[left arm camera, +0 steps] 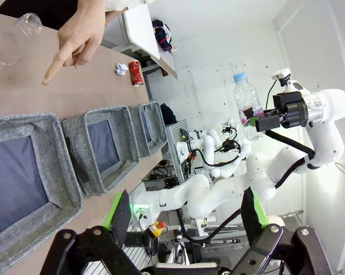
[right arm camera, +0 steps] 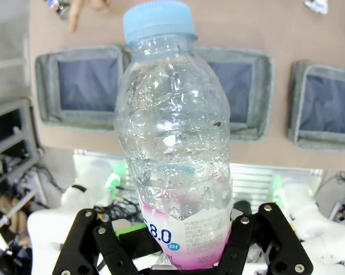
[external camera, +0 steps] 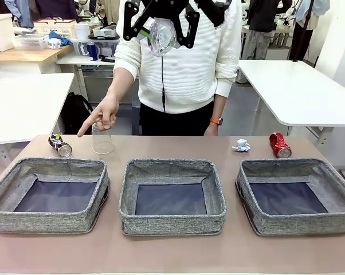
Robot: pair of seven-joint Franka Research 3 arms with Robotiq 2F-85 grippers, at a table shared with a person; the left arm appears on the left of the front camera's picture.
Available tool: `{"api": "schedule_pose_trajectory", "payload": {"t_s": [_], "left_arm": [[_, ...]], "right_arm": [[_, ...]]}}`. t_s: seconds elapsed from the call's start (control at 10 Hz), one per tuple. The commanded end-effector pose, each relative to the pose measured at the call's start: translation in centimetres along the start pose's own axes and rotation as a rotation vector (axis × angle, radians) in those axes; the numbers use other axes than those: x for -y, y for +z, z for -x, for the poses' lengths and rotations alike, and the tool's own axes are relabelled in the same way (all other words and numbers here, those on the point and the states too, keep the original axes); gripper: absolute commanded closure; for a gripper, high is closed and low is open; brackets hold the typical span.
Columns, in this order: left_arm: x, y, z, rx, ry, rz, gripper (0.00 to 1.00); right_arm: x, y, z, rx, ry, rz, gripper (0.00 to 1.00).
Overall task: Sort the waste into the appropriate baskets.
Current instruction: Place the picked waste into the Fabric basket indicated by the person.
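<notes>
Front view, baskets: three shallow grey woven-fabric bins line the 6 o'clock edge of the tan table (external camera: 172,252). They are the left basket (external camera: 46,166), middle basket (external camera: 171,165) and right basket (external camera: 298,164), all without litter.
Dark can: the crushed dark can (external camera: 61,147) lies at the table's 10 o'clock, just beyond the left basket.
Cup: the clear plastic cup (external camera: 103,142) stands just beside the can, at its 3 o'clock; the person's hand (external camera: 102,117) points a finger down next to it.
Bottle: the clear plastic bottle (external camera: 160,31) with pink label and blue cap hangs high at 12 o'clock, roughly over the middle basket.
Right claw: the right gripper (external camera: 163,37) is clenched on the bottle's labelled lower body.
Left claw: in the left wrist view the left gripper (left arm camera: 187,217) is released, with nothing between its green pads.
Paper and red can: the crumpled white paper ball (external camera: 241,145) and crushed red can (external camera: 280,144) lie at 2 o'clock, beyond the right basket.
Handling: the bottle looks nearly empty, so light. Its thin, dented walls would likely buckle and slip under a hard squeeze. The labelled waist or the stiffer shoulder seems the best hold.
</notes>
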State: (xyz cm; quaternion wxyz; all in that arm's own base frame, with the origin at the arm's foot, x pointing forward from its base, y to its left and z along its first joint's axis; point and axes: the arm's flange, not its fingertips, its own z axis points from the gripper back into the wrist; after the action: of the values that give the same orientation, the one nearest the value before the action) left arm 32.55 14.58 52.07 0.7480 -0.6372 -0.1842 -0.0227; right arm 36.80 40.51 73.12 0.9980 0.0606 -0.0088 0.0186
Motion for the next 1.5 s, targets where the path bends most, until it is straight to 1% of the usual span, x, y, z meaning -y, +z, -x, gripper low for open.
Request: {"api": "schedule_pose_trajectory", "payload": {"t_s": [0.0,0.1,0.2,0.3,0.4,0.5,0.6,0.7,0.8,0.9,1.0,1.1,1.2,1.3,1.4], "left_arm": [[0.2,-0.1,-0.1,0.006,-0.022,0.021,0.0],[0.2,-0.1,-0.1,0.006,-0.022,0.021,0.0],[0.2,-0.1,-0.1,0.006,-0.022,0.021,0.0],[0.2,-0.1,-0.1,0.006,-0.022,0.021,0.0],[0.2,-0.1,-0.1,0.006,-0.022,0.021,0.0],[0.2,-0.1,-0.1,0.006,-0.022,0.021,0.0],[0.2,-0.1,-0.1,0.006,-0.022,0.021,0.0],[0.2,-0.1,-0.1,0.006,-0.022,0.021,0.0],[0.2,-0.1,-0.1,0.006,-0.022,0.021,0.0],[0.2,-0.1,-0.1,0.006,-0.022,0.021,0.0],[0.2,-0.1,-0.1,0.006,-0.022,0.021,0.0],[0.2,-0.1,-0.1,0.006,-0.022,0.021,0.0],[0.2,-0.1,-0.1,0.006,-0.022,0.021,0.0],[0.2,-0.1,-0.1,0.006,-0.022,0.021,0.0],[0.2,-0.1,-0.1,0.006,-0.022,0.021,0.0]], "right_arm": [[0.2,0.1,0.1,0.003,0.023,0.002,1.0],[0.0,0.0,0.0,0.0,0.0,0.0,1.0],[-0.8,-1.4,0.3,-0.001,0.129,-0.008,1.0],[-2.1,-3.5,0.5,0.018,0.232,0.007,1.0],[-3.7,-5.9,0.9,0.016,0.372,-0.02,1.0],[-5.5,-8.7,1.0,-0.019,0.486,-0.035,1.0],[-7.8,-12.2,0.8,-0.048,0.662,-0.093,1.0],[-10.2,-16.0,0.4,-0.079,0.782,-0.081,1.0],[-12.4,-20.0,-0.2,-0.108,0.875,-0.041,1.0],[-14.6,-23.6,-0.5,-0.148,1.023,-0.058,1.0],[-17.1,-26.5,-0.6,-0.165,1.11,-0.007,1.0],[-17.8,-26.3,-0.4,-0.144,1.036,0.049,1.0],[-14.8,-27.1,1.3,-0.184,1.007,-0.054,1.0],[-14.8,-27.1,1.3,-0.184,1.007,-0.054,1.0],[-16.4,-30.0,1.0,-0.197,1.049,-0.017,1.0]]}}
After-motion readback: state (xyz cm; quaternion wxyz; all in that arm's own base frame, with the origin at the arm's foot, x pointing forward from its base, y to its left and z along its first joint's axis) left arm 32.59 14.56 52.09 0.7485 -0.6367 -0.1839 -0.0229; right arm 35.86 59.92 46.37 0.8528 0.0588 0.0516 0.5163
